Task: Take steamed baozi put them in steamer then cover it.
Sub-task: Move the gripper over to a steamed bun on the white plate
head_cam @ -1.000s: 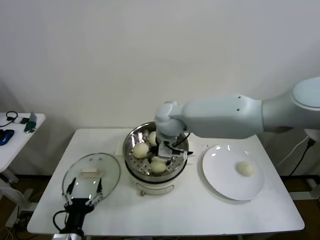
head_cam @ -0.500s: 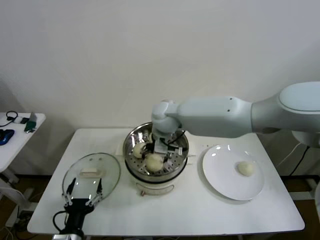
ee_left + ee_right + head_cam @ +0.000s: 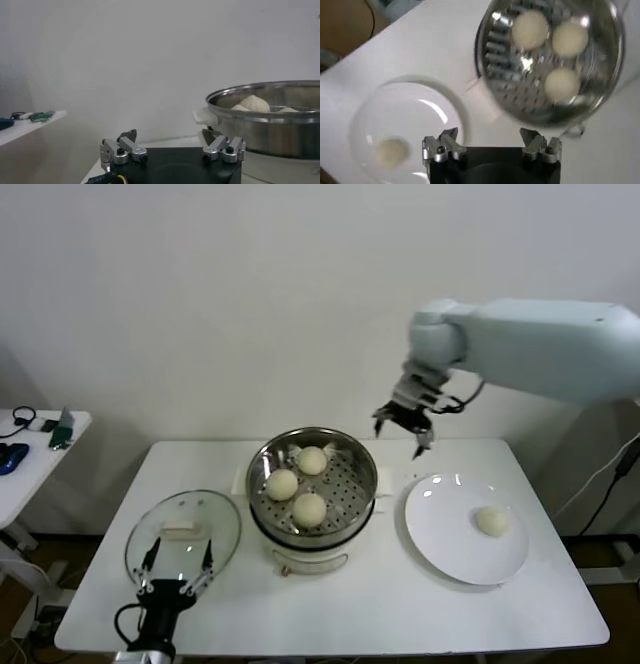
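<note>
With three baozi (image 3: 309, 508) in the steamer (image 3: 262, 519), my empty right claw (image 3: 404, 427), spread wide, hung above and to the left of the last baozi (image 3: 491, 521) on the plate (image 3: 440, 544): move across and descent needed next.

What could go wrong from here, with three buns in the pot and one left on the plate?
The last baozi sits alone on the smooth white plate, so it might roll or slide when the open right tool closes on it. The three buns already take up part of the steamer tray, so a fourth could land on one. The lid is glass, and the left tool might slip on its handle.
</note>
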`<state>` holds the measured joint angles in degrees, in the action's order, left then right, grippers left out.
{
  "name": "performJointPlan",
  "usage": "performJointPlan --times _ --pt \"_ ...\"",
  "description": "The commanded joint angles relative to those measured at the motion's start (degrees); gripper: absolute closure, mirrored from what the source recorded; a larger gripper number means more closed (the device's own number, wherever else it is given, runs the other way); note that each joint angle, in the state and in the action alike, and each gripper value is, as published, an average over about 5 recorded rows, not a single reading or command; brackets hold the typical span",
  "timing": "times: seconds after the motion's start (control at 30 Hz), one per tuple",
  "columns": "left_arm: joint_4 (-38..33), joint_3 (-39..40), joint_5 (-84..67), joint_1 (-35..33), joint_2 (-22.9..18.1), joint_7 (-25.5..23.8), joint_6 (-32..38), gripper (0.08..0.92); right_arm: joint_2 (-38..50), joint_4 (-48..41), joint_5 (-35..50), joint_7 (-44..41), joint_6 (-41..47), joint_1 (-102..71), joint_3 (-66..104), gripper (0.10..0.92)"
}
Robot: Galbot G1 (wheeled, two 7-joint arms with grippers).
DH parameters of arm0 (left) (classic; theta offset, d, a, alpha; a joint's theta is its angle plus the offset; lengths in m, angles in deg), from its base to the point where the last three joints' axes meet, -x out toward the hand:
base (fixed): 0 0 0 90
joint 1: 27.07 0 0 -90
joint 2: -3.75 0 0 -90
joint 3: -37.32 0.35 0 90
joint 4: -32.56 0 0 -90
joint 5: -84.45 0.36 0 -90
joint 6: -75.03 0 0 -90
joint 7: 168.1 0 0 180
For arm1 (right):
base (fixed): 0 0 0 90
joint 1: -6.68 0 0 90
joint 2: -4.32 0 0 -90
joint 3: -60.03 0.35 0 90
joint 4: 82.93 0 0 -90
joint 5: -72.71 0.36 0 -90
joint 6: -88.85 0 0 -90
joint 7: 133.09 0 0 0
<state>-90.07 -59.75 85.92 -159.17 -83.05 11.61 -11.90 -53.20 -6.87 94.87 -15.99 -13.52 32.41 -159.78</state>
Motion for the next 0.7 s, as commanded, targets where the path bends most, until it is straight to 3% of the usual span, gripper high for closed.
performJointPlan --times 0.03,0.37,0.7 --pt "0.1 0.1 0.1 0.2 0.0 -0.1 -0.1 0.177 21.0 -2.0 1.9 0.7 12.0 -2.0 -6.6 0.203" --pt "0.4 -0.5 -0.2 0.1 -0.1 -0.1 -0.1 0.177 25.6 -9.3 -11.9 2.9 13.3 -27.0 12.1 0.203" --pt "1.3 -0.4 0.0 0.3 -0.3 -0.1 -0.2 0.177 22.3 -18.9 -16.9 4.2 13.1 -41.8 25.7 0.203"
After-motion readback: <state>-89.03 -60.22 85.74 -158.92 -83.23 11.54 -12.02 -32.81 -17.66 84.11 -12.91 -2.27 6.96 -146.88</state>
